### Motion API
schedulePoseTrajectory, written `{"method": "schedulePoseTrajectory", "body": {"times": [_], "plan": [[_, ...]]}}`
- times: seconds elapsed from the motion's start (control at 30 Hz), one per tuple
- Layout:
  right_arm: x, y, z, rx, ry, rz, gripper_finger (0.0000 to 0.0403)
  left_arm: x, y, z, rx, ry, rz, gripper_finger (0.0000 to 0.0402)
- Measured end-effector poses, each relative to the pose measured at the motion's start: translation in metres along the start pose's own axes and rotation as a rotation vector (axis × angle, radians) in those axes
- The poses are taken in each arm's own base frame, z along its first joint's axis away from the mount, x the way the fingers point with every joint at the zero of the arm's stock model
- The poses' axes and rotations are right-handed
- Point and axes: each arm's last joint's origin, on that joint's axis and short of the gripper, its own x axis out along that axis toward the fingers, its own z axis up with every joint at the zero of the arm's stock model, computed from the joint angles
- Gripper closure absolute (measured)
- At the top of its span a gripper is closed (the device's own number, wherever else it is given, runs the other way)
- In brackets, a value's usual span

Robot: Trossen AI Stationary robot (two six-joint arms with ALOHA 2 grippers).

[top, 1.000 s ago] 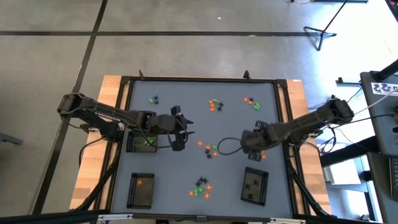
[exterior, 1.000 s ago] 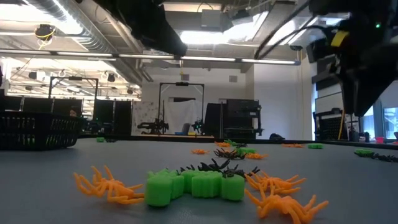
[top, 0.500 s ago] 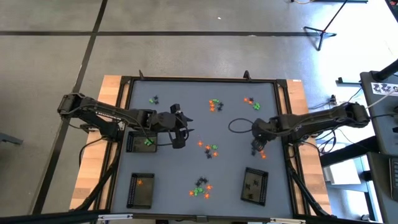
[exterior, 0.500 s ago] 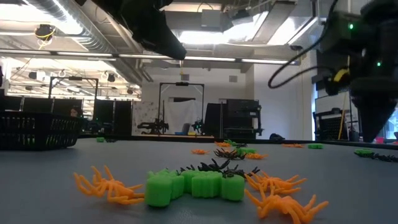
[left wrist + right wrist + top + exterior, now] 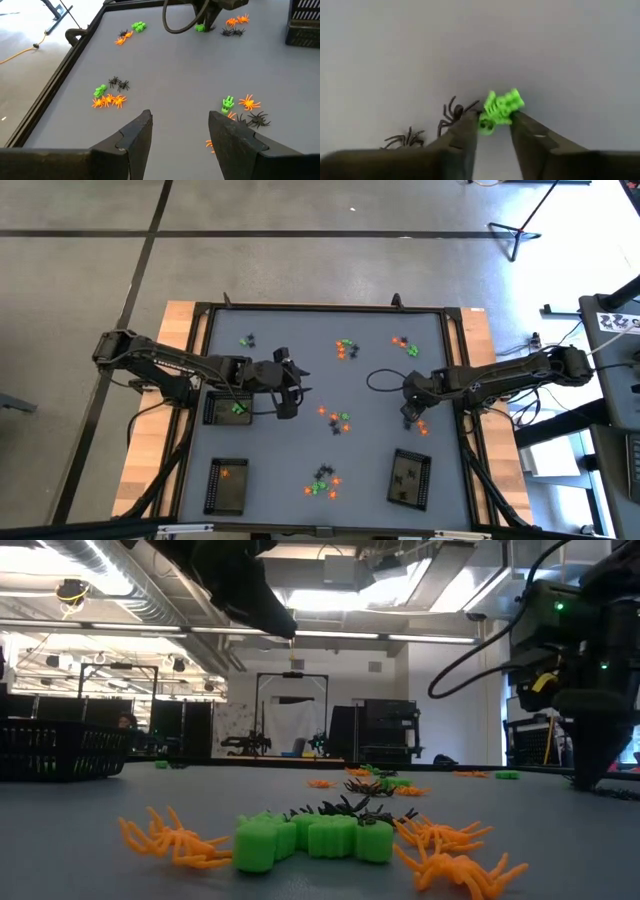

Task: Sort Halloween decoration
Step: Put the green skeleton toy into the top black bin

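Tiny orange, green and black Halloween decorations lie in small clusters on the grey table (image 5: 300,450). My right gripper (image 5: 409,414) points down into the right-hand cluster (image 5: 421,424) and is shut on a green trinket (image 5: 501,107); its tip shows low over the table in the low view (image 5: 588,775). A black spider (image 5: 454,112) lies beside its finger. My left gripper (image 5: 182,125) hangs open above the table's left middle (image 5: 287,392), holding nothing. My right gripper pinches the green trinket's near end (image 5: 487,125) between its two fingertips, coming from above and pointing steeply down. The trinket's other end (image 5: 512,99) sticks out past the fingers. It lies on the table.
Three black mesh trays stand on the table: one with green pieces at the left (image 5: 225,409), one with orange at the near left (image 5: 226,485), one with black at the near right (image 5: 409,478). More clusters lie at the far middle (image 5: 345,348), centre (image 5: 336,420) and near middle (image 5: 322,483).
My right gripper has come down from above the table to the right-hand cluster, tipping to point more steeply down and rolling at the wrist. My left gripper has kept still.
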Motion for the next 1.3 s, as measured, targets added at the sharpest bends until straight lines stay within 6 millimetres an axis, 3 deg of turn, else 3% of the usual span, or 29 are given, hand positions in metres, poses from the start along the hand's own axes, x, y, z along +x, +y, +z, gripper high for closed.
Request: {"method": "schedulePoseTrajectory", "body": {"times": [0.17, 0.33, 0.47, 0.8, 1.0, 1.3], "plan": [[-0.006, 0.005, 0.007, -0.044, -0.037, 0.015, 0.0388, 0.0, 0.0, 0.0, -0.002, 0.0, 0.0, 0.0215], [-0.018, 0.014, 0.017, -0.061, -0.079, 0.05, 0.0371, 0.0, 0.0, 0.0, -0.003, 0.0, 0.0, 0.0215], [-0.031, 0.024, 0.028, -0.12, -0.149, 0.106, 0.0381, 0.0, 0.0, 0.0, -0.004, 0.0, -0.001, 0.0215], [-0.06, 0.062, 0.065, -0.315, -0.548, 0.505, 0.038, 0.015, -0.007, 0.0, 0.022, -0.031, -0.066, 0.0215], [-0.061, 0.076, 0.074, -0.396, -0.617, 0.65, 0.0378, 0.037, -0.015, 0.003, 0.246, -0.132, -0.05, 0.0215], [-0.047, 0.091, 0.084, -0.443, -0.624, 0.765, 0.0378, 0.064, -0.027, 0.0, 0.506, -0.234, -0.019, 0.0215]]}}
